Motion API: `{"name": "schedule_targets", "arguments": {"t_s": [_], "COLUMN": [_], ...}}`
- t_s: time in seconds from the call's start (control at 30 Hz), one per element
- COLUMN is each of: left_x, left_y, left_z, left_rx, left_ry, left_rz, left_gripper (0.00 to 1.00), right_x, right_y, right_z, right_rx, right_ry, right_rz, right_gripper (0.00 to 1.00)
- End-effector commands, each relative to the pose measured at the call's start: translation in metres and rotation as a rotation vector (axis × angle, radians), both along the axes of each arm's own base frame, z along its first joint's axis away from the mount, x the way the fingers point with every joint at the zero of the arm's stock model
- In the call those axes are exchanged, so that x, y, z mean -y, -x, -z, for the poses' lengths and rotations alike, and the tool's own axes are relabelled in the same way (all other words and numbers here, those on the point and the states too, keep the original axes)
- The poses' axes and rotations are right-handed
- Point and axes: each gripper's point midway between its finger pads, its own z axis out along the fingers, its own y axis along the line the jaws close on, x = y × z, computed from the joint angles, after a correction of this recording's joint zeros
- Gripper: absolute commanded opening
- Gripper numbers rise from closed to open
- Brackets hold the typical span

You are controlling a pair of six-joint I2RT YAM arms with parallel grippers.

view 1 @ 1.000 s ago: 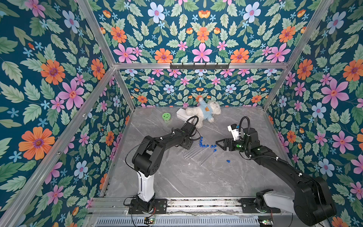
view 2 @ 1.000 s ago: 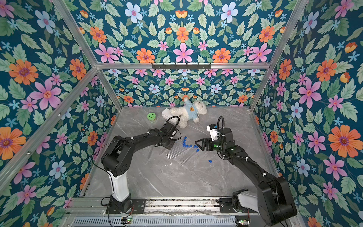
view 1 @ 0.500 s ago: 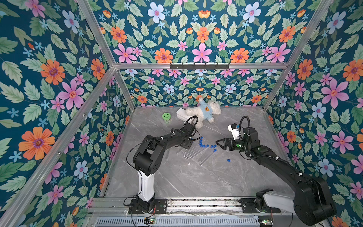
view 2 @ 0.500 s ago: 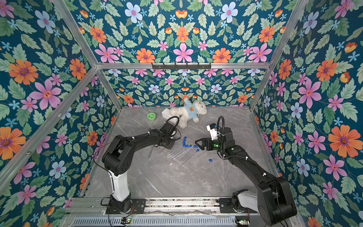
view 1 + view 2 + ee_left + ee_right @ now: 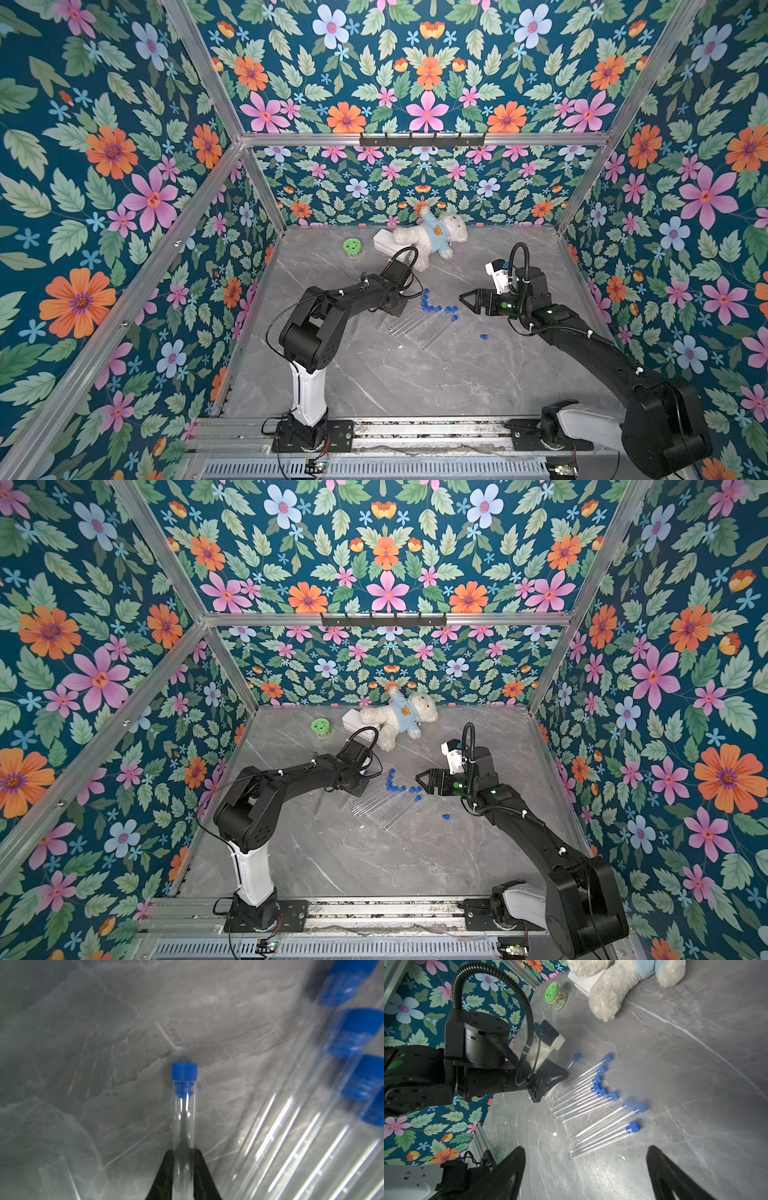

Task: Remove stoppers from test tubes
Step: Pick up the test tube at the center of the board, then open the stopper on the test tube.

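No legible txt anywhere; green-lid jar (image 5: 558, 999) label printed but too blurry to read.

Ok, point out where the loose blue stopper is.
In both top views the loose blue stopper lies alone on the marble, right of the test tubes, beside the right arm.

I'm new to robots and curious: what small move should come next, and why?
Probably the left tool should lift its tube slightly and turn the blue stopper toward the right tool. The left tool is shut on the glass, the stopper sits in the tube, and the right tool is open and empty.
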Motion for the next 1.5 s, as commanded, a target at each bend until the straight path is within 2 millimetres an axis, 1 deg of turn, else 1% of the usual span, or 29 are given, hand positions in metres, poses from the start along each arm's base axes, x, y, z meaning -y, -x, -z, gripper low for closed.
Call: {"name": "schedule_targets", "arguments": {"t_s": [0.0, 0.07, 0.13, 0.23, 0.27, 0.37, 0.43, 0.53, 0.63, 0.77, 0.87, 0.93, 1.07, 1.27, 1.47], "left_x": [-0.009, -0.010, -0.004, 0.010, 0.014, 0.030, 0.042, 0.052, 0.065, 0.080, 0.088, 0.089, 0.096, 0.107, 0.114], "left_y": [0.005, 0.005, 0.008, 0.020, 0.026, 0.051, 0.071, 0.094, 0.111, 0.128, 0.136, 0.137, 0.140, 0.145, 0.148], "left_z": [-0.009, -0.021, -0.038, -0.060, -0.065, -0.072, -0.076, -0.079, -0.088, -0.098, -0.101, -0.101, -0.103, -0.105, -0.103], "left_rx": [-0.002, 0.028, 0.079, 0.143, 0.151, 0.168, 0.164, 0.152, 0.172, 0.187, 0.192, 0.193, 0.200, 0.206, 0.205], "left_ry": [-0.037, -0.035, -0.012, 0.024, 0.030, 0.036, 0.059, 0.094, 0.156, 0.215, 0.242, 0.238, 0.255, 0.274, 0.287], "left_rz": [0.012, 0.026, 0.057, 0.122, 0.144, 0.232, 0.300, 0.364, 0.425, 0.499, 0.535, 0.544, 0.567, 0.602, 0.618], "left_gripper": [0.11, 0.10, 0.07, 0.06, 0.06, 0.06, 0.07, 0.07, 0.08, 0.09, 0.09, 0.09, 0.08, 0.08, 0.08], "right_x": [0.004, 0.003, 0.001, -0.004, -0.006, -0.017, -0.025, -0.033, -0.040, -0.049, -0.055, -0.058, -0.061, -0.066, -0.067], "right_y": [0.000, 0.001, 0.002, 0.007, 0.009, 0.015, 0.020, 0.022, 0.023, 0.026, 0.030, 0.031, 0.035, 0.038, 0.039], "right_z": [0.006, 0.008, 0.010, 0.010, 0.009, 0.003, 0.000, 0.004, 0.011, 0.012, 0.012, 0.012, 0.017, 0.026, 0.028], "right_rx": [-0.040, -0.057, -0.075, -0.093, -0.093, -0.101, -0.115, -0.163, -0.217, -0.250, -0.269, -0.275, -0.298, -0.333, -0.341], "right_ry": [0.015, 0.003, -0.016, -0.032, -0.042, -0.101, -0.146, -0.191, -0.237, -0.295, -0.312, -0.325, -0.318, -0.313, -0.311], "right_rz": [0.019, 0.005, -0.016, -0.055, -0.069, -0.142, -0.196, -0.244, -0.284, -0.324, -0.351, -0.364, -0.372, -0.383, -0.387], "right_gripper": [0.92, 0.92, 0.91, 0.91, 0.91, 0.91, 0.91, 0.90, 0.87, 0.86, 0.85, 0.84, 0.83, 0.76, 0.68]}}
